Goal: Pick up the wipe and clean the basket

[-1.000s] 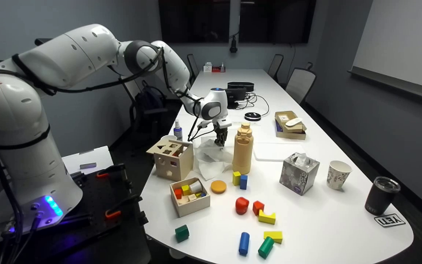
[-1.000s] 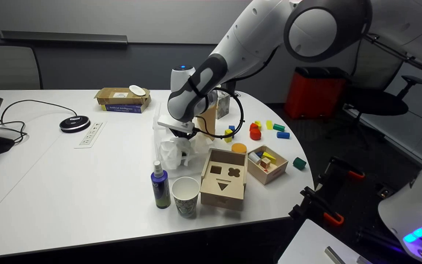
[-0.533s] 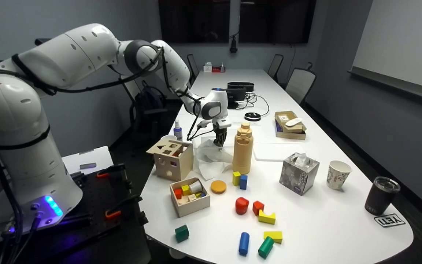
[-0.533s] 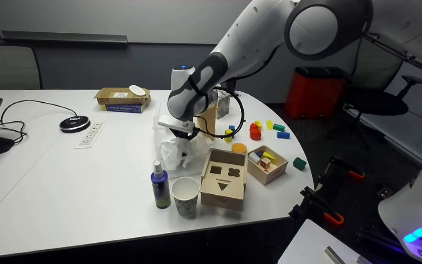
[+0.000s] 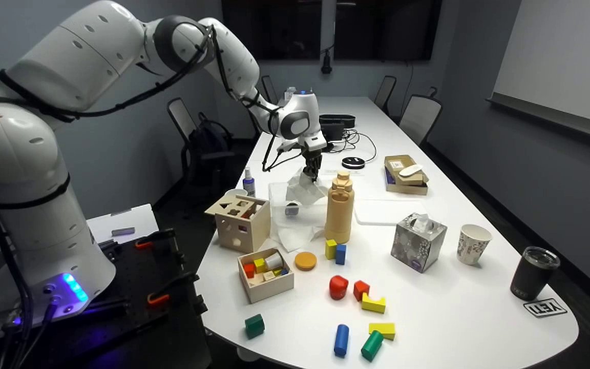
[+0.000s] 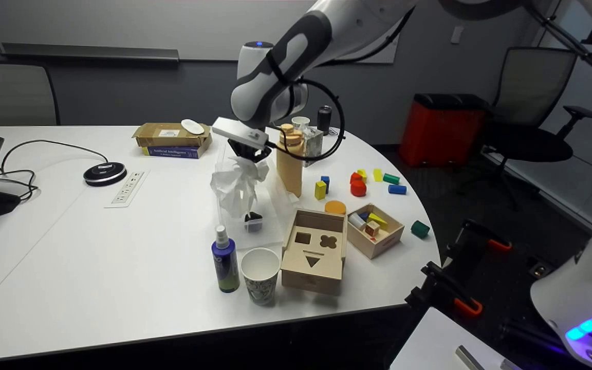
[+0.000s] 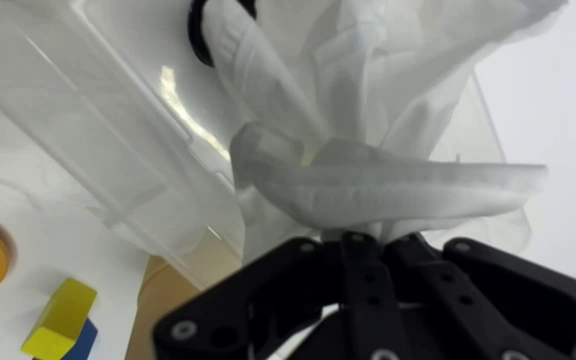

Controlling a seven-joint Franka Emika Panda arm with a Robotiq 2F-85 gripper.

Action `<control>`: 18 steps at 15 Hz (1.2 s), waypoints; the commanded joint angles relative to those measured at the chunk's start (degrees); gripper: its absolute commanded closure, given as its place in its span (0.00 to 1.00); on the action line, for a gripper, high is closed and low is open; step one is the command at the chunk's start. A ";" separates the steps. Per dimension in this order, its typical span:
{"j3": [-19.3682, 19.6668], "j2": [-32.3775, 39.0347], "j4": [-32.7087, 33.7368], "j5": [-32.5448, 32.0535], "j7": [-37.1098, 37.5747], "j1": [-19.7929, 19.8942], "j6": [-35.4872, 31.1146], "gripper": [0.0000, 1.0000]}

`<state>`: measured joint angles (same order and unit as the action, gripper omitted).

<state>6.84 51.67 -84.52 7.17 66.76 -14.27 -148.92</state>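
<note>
My gripper (image 7: 380, 240) is shut on a crumpled white wipe (image 7: 393, 195). In both exterior views the gripper (image 5: 311, 175) (image 6: 250, 154) points down and the wipe (image 5: 305, 189) (image 6: 239, 186) hangs from its fingertips. The basket is a clear plastic box (image 5: 277, 195) on the white table; its wall also shows in the wrist view (image 7: 93, 120). The wipe hangs over the basket, its lower end near a small dark round object (image 5: 292, 209) inside. That object also shows in an exterior view (image 6: 253, 222). Another white sheet (image 5: 295, 237) lies at the basket's near side.
A tan bottle (image 5: 339, 215) stands close beside the basket. A wooden shape box (image 5: 244, 228), a spray bottle (image 6: 225, 264) and a paper cup (image 6: 260, 275) stand at another side. A tissue box (image 5: 419, 243) and several loose blocks (image 5: 338, 287) are farther along the table.
The arm and gripper have risen, lifting the wipe up from low in the basket. The dark round object in the basket now shows more. The other things have not moved.
</note>
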 commanded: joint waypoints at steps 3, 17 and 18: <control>1.18 -16.98 -13.05 -0.29 0.58 0.57 -8.09 0.99; 32.51 -20.28 -20.37 -1.53 5.15 3.90 -15.68 0.99; 32.82 -18.92 -20.92 -1.58 4.97 4.58 -14.32 0.99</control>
<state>38.35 29.71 -103.65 5.60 70.25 -10.46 -166.15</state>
